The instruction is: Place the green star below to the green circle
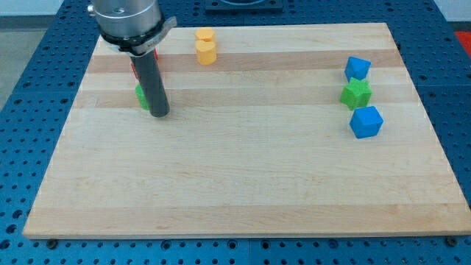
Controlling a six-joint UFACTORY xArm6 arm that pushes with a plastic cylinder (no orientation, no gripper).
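The green star (356, 93) lies near the view's right edge of the wooden board (243, 184), between two blue blocks. The green circle (140, 96) sits at the view's upper left, mostly hidden behind my rod. My tip (160, 115) rests on the board just right of and slightly below the green circle, touching or nearly touching it. The tip is far to the left of the green star.
A red block (135, 67) shows partly behind the rod above the green circle. A yellow block (206, 46) stands at the top. A blue block (358, 68) lies above the green star, and a blue cube-like block (366, 122) below it.
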